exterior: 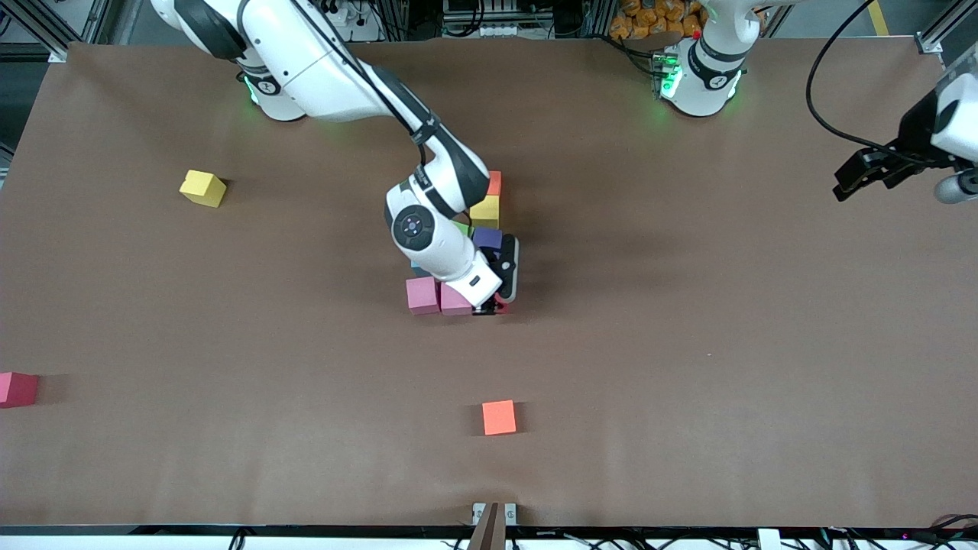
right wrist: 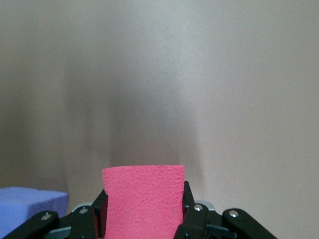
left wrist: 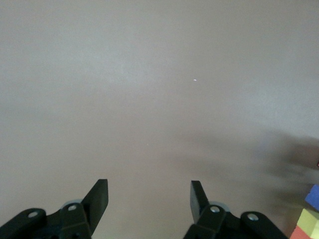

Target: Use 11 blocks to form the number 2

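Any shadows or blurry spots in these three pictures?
Front view: each loose block, like the orange block, throws a soft shadow. Right wrist view: a dark shadow streak above the pink block. Left wrist view: a smeared dark patch near the blocks at the edge.

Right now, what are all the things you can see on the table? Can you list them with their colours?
Block cluster: orange, yellow, green, purple, blue and two pink cubes touching, mid-table, partly hidden by the right arm.
Held block: one, bright pink, between the right fingers, at the cluster's end nearer the front camera.
Loose yellow block: one, toward the right arm's end.
Loose red block: one, at the table edge, right arm's end.
Loose orange block: one, nearer the front camera than the cluster.
Table: one, brown.
Right gripper: shut on the held block.
Left gripper: open, waiting over bare table at the left arm's end.
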Controlling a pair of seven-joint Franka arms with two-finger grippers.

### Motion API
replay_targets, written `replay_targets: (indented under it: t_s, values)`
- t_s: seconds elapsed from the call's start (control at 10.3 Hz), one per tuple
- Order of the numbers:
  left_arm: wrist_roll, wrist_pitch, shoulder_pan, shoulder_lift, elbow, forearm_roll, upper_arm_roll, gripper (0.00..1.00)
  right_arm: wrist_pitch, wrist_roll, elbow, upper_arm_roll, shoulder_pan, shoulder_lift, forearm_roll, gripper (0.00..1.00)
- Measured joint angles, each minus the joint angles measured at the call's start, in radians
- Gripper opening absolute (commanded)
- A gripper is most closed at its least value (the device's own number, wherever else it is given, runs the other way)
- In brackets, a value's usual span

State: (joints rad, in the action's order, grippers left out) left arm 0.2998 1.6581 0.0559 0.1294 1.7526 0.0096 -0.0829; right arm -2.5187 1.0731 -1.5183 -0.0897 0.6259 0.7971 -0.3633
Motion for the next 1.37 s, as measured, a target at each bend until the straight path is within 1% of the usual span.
replay_targets:
  t_s: [0.1, 0.29, 0.39, 0.49, 0.68, 0.88, 1.17, 1.37]
  values:
    - [0.0, 0.002, 0.001, -0.002, 0.0, -0.002, 0.006, 0.75, 0.001, 0.017, -0.01, -0.013, -0.019, 0.0, -0.027, 0.0]
    - [-0.004, 0.032, -0.003, -0.014, -0.003, -0.002, 0.004, 0.75, 0.001, 0.078, -0.026, -0.022, -0.029, 0.001, -0.114, 0.0]
    - [-0.005, 0.046, -0.008, -0.043, -0.017, -0.003, -0.003, 0.75, 0.001, 0.094, -0.028, -0.024, -0.029, 0.002, -0.139, 0.0]
    - [-0.005, 0.069, -0.013, -0.093, -0.046, -0.005, -0.011, 0.75, 0.001, 0.098, -0.029, -0.025, -0.029, 0.003, -0.143, 0.0]
    - [-0.007, 0.085, -0.023, -0.171, -0.156, -0.007, -0.027, 0.75, 0.001, 0.118, -0.031, -0.026, -0.03, 0.004, -0.144, 0.0]
    - [-0.041, 0.078, -0.024, -0.178, -0.201, -0.007, -0.028, 0.75, 0.002, 0.134, -0.033, -0.026, -0.035, 0.004, -0.145, 0.0]
    - [-0.05, 0.062, -0.036, -0.176, -0.217, -0.007, -0.05, 0.75, 0.009, 0.149, -0.034, -0.026, -0.038, 0.004, -0.145, 0.0]
    - [-0.052, 0.047, -0.04, -0.167, -0.224, -0.007, -0.049, 0.75, 0.02, 0.156, -0.033, -0.026, -0.041, 0.003, -0.147, 0.0]
